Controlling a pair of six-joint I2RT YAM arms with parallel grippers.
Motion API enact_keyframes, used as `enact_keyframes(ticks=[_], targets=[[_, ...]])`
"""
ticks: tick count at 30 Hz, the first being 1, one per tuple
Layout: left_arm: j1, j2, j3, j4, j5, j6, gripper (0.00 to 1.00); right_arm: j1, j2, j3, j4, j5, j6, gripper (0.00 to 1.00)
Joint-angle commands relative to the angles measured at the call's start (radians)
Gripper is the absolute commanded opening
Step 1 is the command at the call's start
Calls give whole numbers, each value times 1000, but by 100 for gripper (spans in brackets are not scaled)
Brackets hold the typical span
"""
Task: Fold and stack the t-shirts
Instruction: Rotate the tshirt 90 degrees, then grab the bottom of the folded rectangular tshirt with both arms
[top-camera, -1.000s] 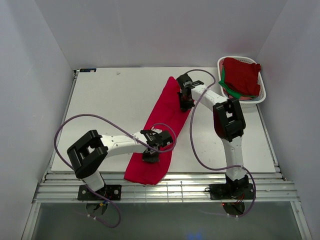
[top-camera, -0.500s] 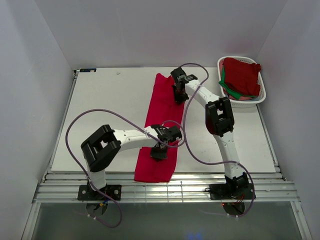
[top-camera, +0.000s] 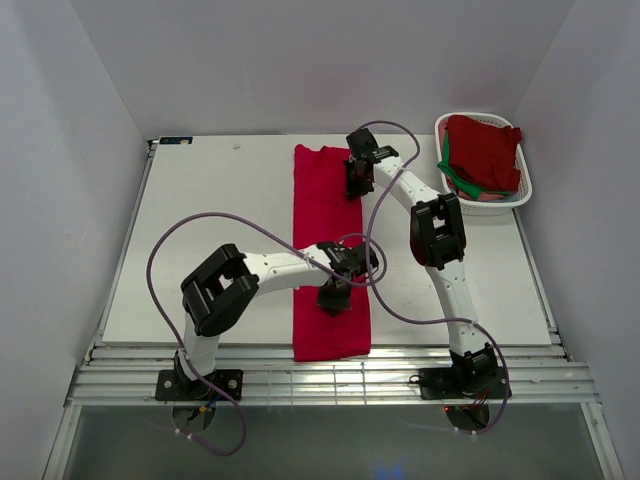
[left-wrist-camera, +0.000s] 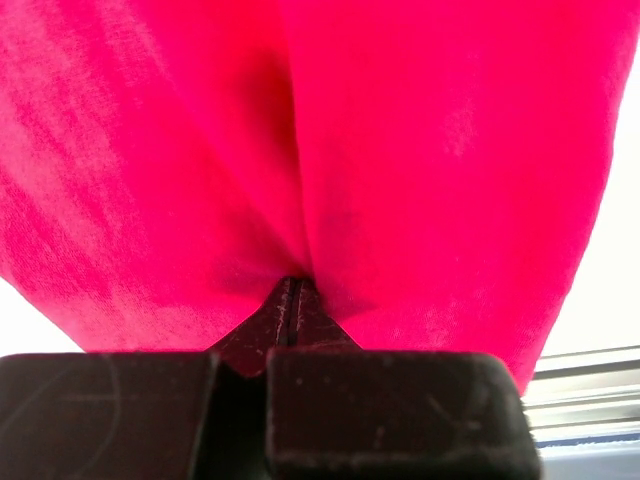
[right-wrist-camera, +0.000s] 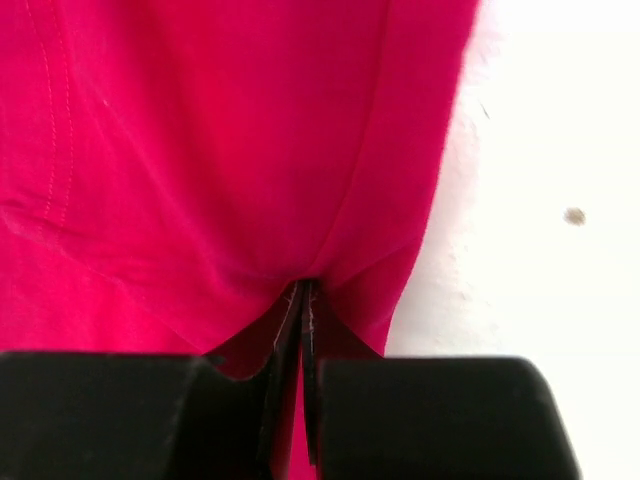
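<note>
A crimson t-shirt (top-camera: 325, 240), folded into a long narrow strip, lies straight down the middle of the table. My left gripper (top-camera: 335, 297) is shut midway across it near the front end; the cloth (left-wrist-camera: 400, 150) bunches at the closed tips (left-wrist-camera: 290, 285). At the far end my right gripper (top-camera: 355, 180) is shut on the strip's right edge, pinching the cloth (right-wrist-camera: 230, 150) at its tips (right-wrist-camera: 303, 288). More t-shirts (top-camera: 485, 150), dark red over a green one (top-camera: 452, 170), sit heaped in the basket.
The white slotted basket (top-camera: 527, 190) stands at the back right corner of the white table (top-camera: 210, 230). Purple cables loop from both arms over the strip. A metal rail (top-camera: 330, 375) runs along the table's near edge.
Both grippers have swung the shirt strip from a slant to straight front-to-back: the far end went left, the near end went right. Both grips held throughout.
</note>
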Motion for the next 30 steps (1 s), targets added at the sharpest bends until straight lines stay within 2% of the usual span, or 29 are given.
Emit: enact_keyframes(ticks=[1, 5, 8, 13, 14, 15, 17, 18, 19, 23, 24, 30], targets=[[6, 101, -10, 124, -56, -19, 0, -18, 74, 52, 103, -118, 46, 8], [26, 49, 23, 102, -153, -7, 0, -35, 6, 14, 178, -143, 9, 8], [52, -29, 59, 85, -236, 9, 0, -33, -144, -96, 268, -89, -52, 8], [94, -193, 112, 32, -355, 24, 16, -32, -454, -244, 318, 72, -170, 22], [105, -219, 111, 24, -366, 22, 27, -30, -500, -296, 296, 110, -178, 27], [106, -245, 105, 18, -375, 22, 45, -29, -591, -327, 284, 128, -181, 31], [108, -326, 67, 6, -380, 4, 60, -18, -676, -405, 249, 161, -184, 40], [109, -351, 48, 1, -373, -7, 71, -13, -754, -486, 229, 162, -184, 40], [109, -374, 25, 1, -362, -17, 74, -6, -787, -531, 212, 162, -178, 40], [108, -486, -175, 19, -264, -88, 80, 48, -932, -770, 115, 144, -89, 41], [108, -500, -217, 53, -242, -99, 80, 62, -983, -877, 98, 139, -66, 41], [108, -677, -491, 251, -112, -119, 82, 152, -1167, -1195, 116, 83, 75, 47]])
